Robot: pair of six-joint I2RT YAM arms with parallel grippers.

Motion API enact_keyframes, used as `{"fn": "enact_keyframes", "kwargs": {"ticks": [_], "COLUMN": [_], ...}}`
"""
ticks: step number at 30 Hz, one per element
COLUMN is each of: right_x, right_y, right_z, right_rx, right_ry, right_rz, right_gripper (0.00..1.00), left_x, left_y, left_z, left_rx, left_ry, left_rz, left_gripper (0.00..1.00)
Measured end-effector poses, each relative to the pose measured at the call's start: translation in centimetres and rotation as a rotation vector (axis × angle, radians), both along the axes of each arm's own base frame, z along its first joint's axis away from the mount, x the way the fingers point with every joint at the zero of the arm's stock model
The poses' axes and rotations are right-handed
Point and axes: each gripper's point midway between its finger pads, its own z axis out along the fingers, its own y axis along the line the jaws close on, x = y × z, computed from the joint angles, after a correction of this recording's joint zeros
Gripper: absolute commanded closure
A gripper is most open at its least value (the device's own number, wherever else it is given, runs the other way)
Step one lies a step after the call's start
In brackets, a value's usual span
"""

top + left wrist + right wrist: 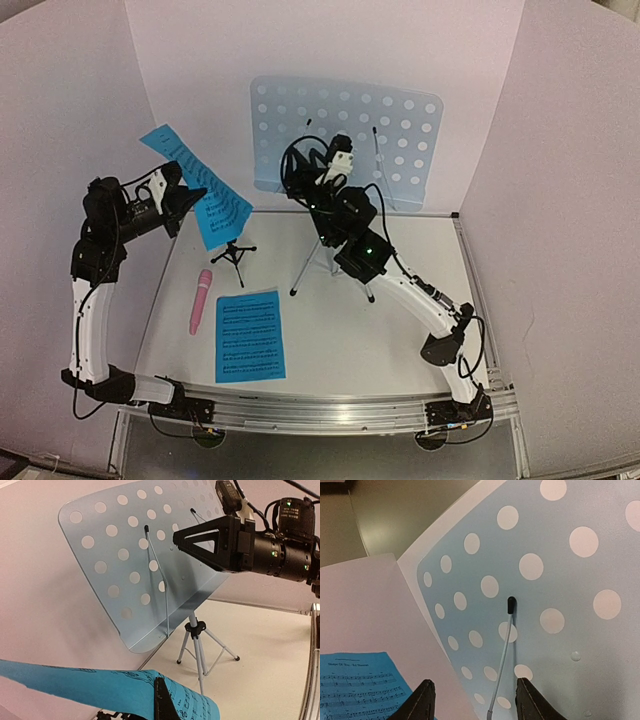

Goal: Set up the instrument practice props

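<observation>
Sheet-music page (360,690), headed "Shape Of You", was clamped in the left jaws; the right jaws stood apart, the music stand (560,580) just ahead, its wire retainer (503,652) between them.

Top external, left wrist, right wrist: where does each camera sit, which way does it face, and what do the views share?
Top external: above and behind the bases, looking down at the table; left arm and right arm show whole.
Left wrist: on the raised left arm, facing the music stand and the right end effector; its own finger pinches the blue sheet.
Right wrist: close to the stand's perforated desk, facing it; its own fingertips show, apart.
Shared: the stand appears in all three.
</observation>
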Motion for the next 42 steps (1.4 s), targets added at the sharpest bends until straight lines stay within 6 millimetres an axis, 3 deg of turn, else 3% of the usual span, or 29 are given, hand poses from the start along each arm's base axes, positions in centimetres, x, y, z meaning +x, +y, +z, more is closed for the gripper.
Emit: {"fn": "enact_keyframes", "kwargs": {"ticks": [5,8,21,25,29,33,36,42], "right_x": [0.8,1.8,2.5,3.2,4.0,3.9,3.7,3.8], "right_y": [0.5,1.4,1.8,2.1,2.5,2.7,2.9,2.8], "right_z": [-0.8,-2.6,-3.6,-4.4,-5.5,-5.4,-5.2,-5.1], "right_rx": [0.015,-0.008,0.026,0.035,0.039,0.055,0.063,0.067], "right_ry": [-0.007,0.007,0.019,0.029,0.045,0.039,0.037,0.033], "right_rz": [-0.029,-0.040,-0.042,-0.041,-0.038,-0.016,-0.006,-0.006], "right_gripper": [0.47,0.49,0.57,0.65,0.82,0.95,1.00,1.00], "left_x": [0.5,0.9,0.9,0.8,0.7,0.8,1.0,1.2], "left_y": [0.5,1.0,2.3,2.8,3.0,3.2,3.4,3.9], "left_z": [-0.9,-1.7,-3.4,-4.1,-4.0,-4.0,-4.2,-3.9], "left_rx": [0.081,0.136,0.245,0.269,0.279,0.283,0.288,0.310], "left_ry": [-0.048,-0.059,-0.058,-0.044,-0.053,-0.058,-0.058,-0.095], "left_rz": [0.035,0.068,0.133,0.156,0.167,0.180,0.195,0.225], "left_gripper": [1.00,1.00,1.00,1.00,1.00,1.00,1.00,1.00]}}
